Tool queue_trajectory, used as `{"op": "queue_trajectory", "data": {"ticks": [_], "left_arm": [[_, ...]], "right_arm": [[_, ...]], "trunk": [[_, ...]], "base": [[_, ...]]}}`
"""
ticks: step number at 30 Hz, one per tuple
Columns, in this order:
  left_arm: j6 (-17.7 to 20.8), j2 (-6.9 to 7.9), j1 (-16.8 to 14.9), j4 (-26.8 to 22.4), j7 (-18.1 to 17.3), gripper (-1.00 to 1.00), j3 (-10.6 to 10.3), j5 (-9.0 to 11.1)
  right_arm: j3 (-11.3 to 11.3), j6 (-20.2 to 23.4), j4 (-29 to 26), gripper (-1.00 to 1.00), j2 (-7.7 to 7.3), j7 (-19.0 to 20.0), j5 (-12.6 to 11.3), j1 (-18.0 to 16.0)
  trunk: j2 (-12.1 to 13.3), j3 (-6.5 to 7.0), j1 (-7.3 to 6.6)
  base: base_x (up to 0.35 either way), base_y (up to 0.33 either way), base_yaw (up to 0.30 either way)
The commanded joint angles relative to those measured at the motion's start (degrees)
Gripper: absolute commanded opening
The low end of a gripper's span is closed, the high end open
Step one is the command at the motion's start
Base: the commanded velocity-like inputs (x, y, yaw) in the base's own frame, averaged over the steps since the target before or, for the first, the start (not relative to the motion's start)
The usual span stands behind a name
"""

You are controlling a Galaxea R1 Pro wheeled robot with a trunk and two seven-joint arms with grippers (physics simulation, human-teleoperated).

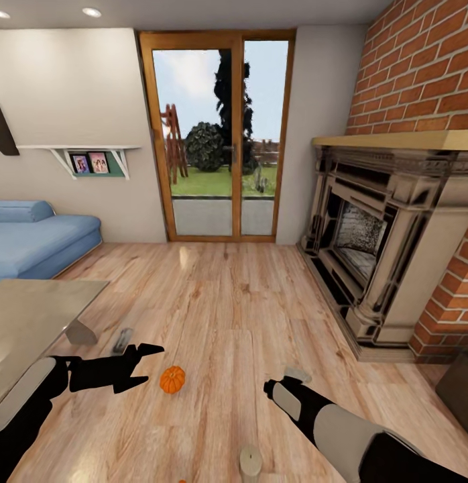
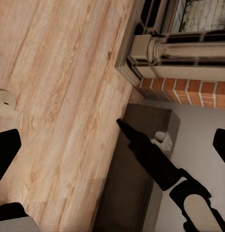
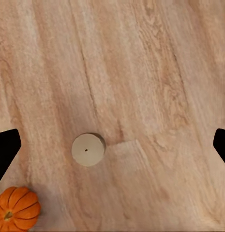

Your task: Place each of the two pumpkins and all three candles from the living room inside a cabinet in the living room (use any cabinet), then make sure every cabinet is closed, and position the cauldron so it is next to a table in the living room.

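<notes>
Light wood-plank floor [image 1: 220,295] runs from the robot to a glazed patio door [image 1: 217,137] on the far wall. Far left: blue sofa [image 1: 39,238]; nearer, the glass-topped coffee table [image 1: 33,315], nothing visible on the part in view. Left gripper [image 1: 143,367] hangs low beside the table's near corner, jaws spread wide, nothing between them.

Just right of it, one pumpkin [image 1: 172,379] sits on the floor. Near centre, a candle [image 1: 251,461] stands upright on the planks; a second pale candle [image 1: 298,374] appears to lie just beyond the right gripper [image 1: 269,387], partly hidden. In the right wrist view a candle [image 3: 87,149] stands below the wide-parted, empty fingertips [image 3: 6,147], with the pumpkin [image 3: 16,210] near it.

Right: ornate cream fireplace [image 1: 381,235] in red brick. Near right edge, a dark corner, probably the cabinet [image 1: 460,386].

Progress, judged: early. Pumpkin and candles sit uncollected on the floor.
</notes>
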Motion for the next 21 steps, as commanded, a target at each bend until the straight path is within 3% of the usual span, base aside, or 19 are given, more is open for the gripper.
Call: {"op": "queue_trajectory", "data": {"ticks": [1,9,15,21], "left_arm": [[-0.02,0.04,-0.05,-0.04,0.56,1.0,-0.11,0.63],[0.01,-0.02,-0.05,-0.51,0.56,1.0,-0.64,0.81],[-0.02,0.04,-0.05,-0.62,0.56,1.0,-1.82,2.9],[-0.03,0.06,-0.05,-0.65,0.56,1.0,-2.5,3.32]], "right_arm": [[0.41,-0.13,0.72,1.0,-0.01,0.66,-0.14,-0.04],[0.42,-1.54,2.09,1.0,-0.04,3.35,-0.05,0.05],[0.42,-3.22,2.02,1.0,-0.08,3.48,-0.04,0.14],[0.42,-3.49,2.02,1.0,-0.37,5.66,-0.03,0.19]], "trunk": [[-0.45,-0.24,0.22],[-3.66,-1.68,1.98],[-6.06,-2.76,3.3],[-8.47,-3.83,4.61]], "base": [[0.0,0.0,0.0],[0.0,0.0,0.0],[0.0,0.0,0.0],[0.0,0.0,0.0]]}}
